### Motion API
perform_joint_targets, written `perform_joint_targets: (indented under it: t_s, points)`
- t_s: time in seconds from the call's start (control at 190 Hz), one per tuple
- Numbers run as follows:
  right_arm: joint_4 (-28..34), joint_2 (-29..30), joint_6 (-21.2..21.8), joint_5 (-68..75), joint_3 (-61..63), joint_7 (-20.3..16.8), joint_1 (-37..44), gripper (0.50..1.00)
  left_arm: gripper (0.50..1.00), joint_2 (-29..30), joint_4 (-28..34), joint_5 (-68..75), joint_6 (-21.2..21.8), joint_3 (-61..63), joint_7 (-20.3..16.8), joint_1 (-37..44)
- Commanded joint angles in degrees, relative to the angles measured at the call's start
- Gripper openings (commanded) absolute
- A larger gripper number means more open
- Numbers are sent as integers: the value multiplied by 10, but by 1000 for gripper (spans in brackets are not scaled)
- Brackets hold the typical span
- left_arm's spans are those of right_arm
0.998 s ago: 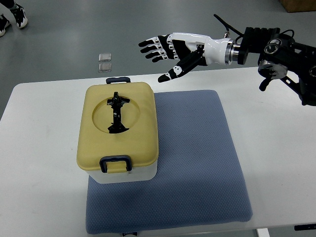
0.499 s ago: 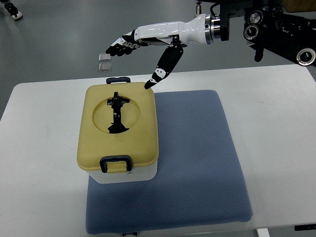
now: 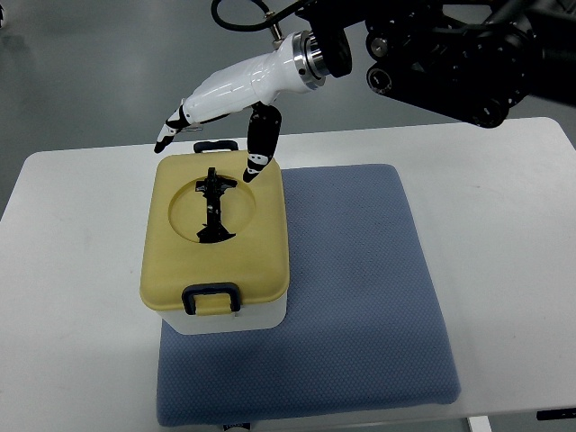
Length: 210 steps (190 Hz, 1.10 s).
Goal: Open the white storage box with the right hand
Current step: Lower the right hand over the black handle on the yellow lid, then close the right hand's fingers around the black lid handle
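Observation:
A white storage box (image 3: 236, 319) with a yellow lid (image 3: 216, 234) stands on the left part of a blue mat (image 3: 360, 288). The lid has a black folding handle (image 3: 212, 205) in a round recess and dark blue latches at the near (image 3: 211, 297) and far (image 3: 216, 144) ends. My right hand (image 3: 209, 148) reaches in from the upper right and hovers over the lid's far edge, fingers spread and holding nothing. Its thumb tip (image 3: 251, 171) points down at the lid's far right corner. The lid is closed.
The mat lies on a white table (image 3: 504, 234). Two small grey squares on the floor beyond the table are hidden behind the hand. The black right arm (image 3: 441, 49) fills the upper right.
My right hand has swung left and down, from above the table's far edge to over the box lid's far end. The box has not moved.

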Motion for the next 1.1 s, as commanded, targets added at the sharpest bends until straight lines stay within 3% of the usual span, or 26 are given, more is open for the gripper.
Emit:
perform_joint_targets:
  t_s: [0.0, 0.284, 0.494, 0.877, 1.097]
  points:
    - [-3, 21, -4, -11, -18, 0, 6, 915, 1000, 0, 0, 0, 0, 0, 0, 0]
    - [-14, 53, -39, -39, -59, -1, 5, 901, 1000, 0, 0, 0, 0, 0, 0, 0]
    - [-16, 53, -47, -42, -62, -1, 5, 838, 1000, 0, 0, 0, 0, 0, 0, 0]
    - [-15, 53, -47, -41, -62, 0, 8, 793, 1000, 0, 0, 0, 0, 0, 0, 0]
    - [-15, 60, -47, -41, -62, 1, 6, 719, 1000, 0, 0, 0, 0, -1, 0, 0]
